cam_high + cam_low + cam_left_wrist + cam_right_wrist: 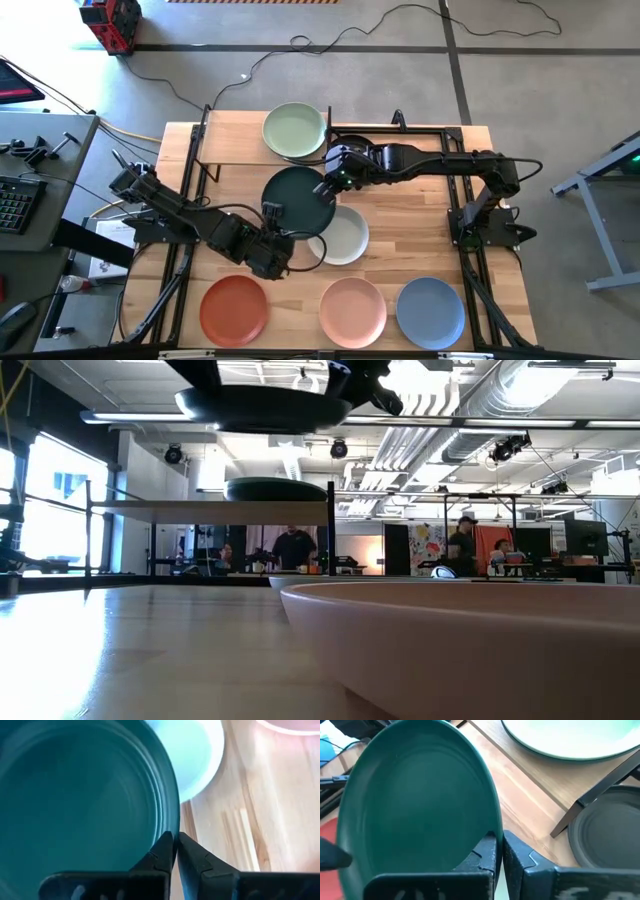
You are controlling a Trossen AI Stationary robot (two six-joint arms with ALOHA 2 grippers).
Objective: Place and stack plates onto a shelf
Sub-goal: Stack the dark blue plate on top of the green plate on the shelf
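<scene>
A dark teal plate hangs in the air over the table's middle, above shelf height in the low view. My left gripper is shut on its near-left rim and my right gripper on its far-right rim. The shelf stands at the far edge with a pale green plate resting on its board. A charcoal plate lies just right of the shelf. An off-white plate lies on the table under the teal plate's near-right edge. My left gripper pinches the teal plate's rim between its two fingers, one on the inner face and one on the outer. It comes from the table's near-left side. The plate is lifted clear and about level. My right gripper pinches the teal plate's rim on the opposite, far-right side, one finger on each face. It comes from the table's right side. The plate is clear of the table and of the off-white plate.
Terracotta, pink and blue plates lie in a row along the near edge. The pink plate fills the low view's foreground. A black frame upright stands between the shelf board and the charcoal plate.
</scene>
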